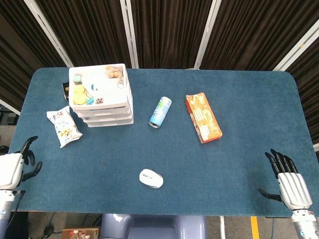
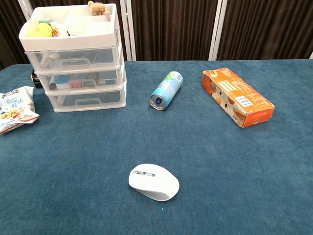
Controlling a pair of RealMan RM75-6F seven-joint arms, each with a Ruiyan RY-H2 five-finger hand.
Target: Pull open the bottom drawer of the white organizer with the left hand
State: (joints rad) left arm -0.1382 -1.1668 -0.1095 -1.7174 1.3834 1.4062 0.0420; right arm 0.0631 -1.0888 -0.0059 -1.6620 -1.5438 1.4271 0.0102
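Note:
The white organizer [image 1: 102, 97] stands at the table's far left, with three clear drawers under an open top tray of small items. Its bottom drawer [image 2: 87, 100] is pushed in, flush with the two above, and its handle [image 2: 89, 102] faces me. My left hand [image 1: 16, 167] hovers at the table's near left edge, well short of the organizer, fingers apart and slightly curved, holding nothing. At the near right corner my right hand [image 1: 289, 183] is spread flat and empty. The chest view shows neither hand.
A snack bag [image 1: 64, 127] lies just left of the organizer, between it and my left hand. A can [image 1: 160, 112] lies on its side mid-table, an orange box [image 1: 203, 117] to its right, and a white mouse [image 1: 151, 178] near the front edge.

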